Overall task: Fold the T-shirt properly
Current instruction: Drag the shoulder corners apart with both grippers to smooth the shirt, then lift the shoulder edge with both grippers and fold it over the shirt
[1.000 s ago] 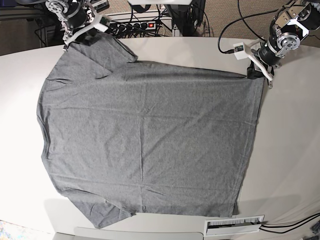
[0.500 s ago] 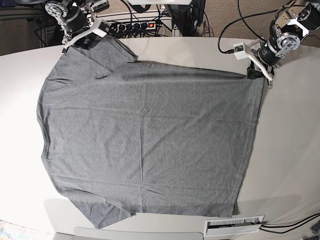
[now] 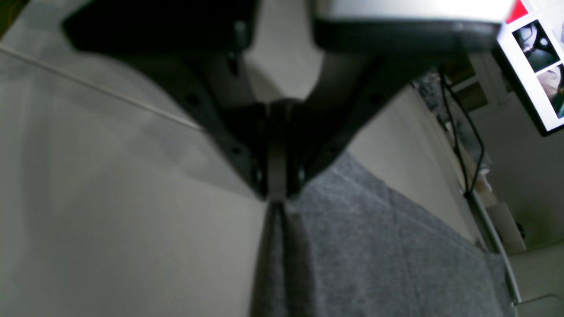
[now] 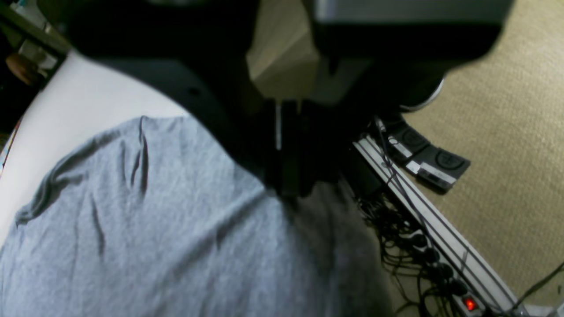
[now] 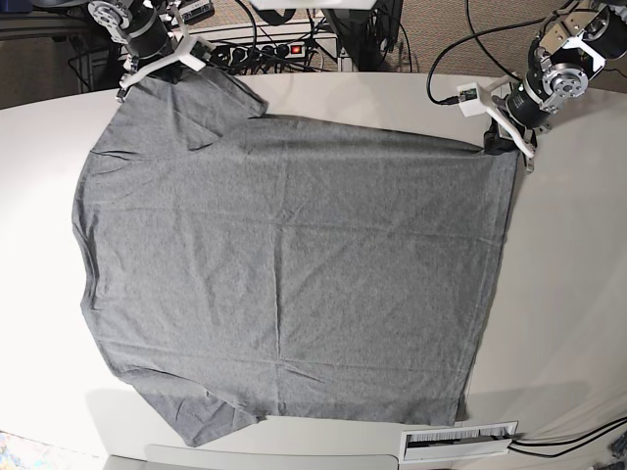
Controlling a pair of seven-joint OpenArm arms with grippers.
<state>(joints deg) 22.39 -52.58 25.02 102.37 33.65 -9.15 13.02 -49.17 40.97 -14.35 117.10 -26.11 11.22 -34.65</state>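
We see T-shirt (image 5: 294,264) spread over middle of pale table (image 5: 568,264). Our left gripper (image 5: 509,150) pinches its two-o'clock corner, jaws closed; our right gripper (image 5: 155,78), also closed, pinches cloth near eleven o'clock.

Risks we judge: shallow pinch could let soft edge slip on lift; uneven pull from our two arms could skew fold; loose flap (image 5: 211,416) at seven o'clock could crumple underneath.

Cloth looks plain heather grey, matte, mostly smooth across centre, bunched around eleven o'clock, with soft creases running towards six o'clock.
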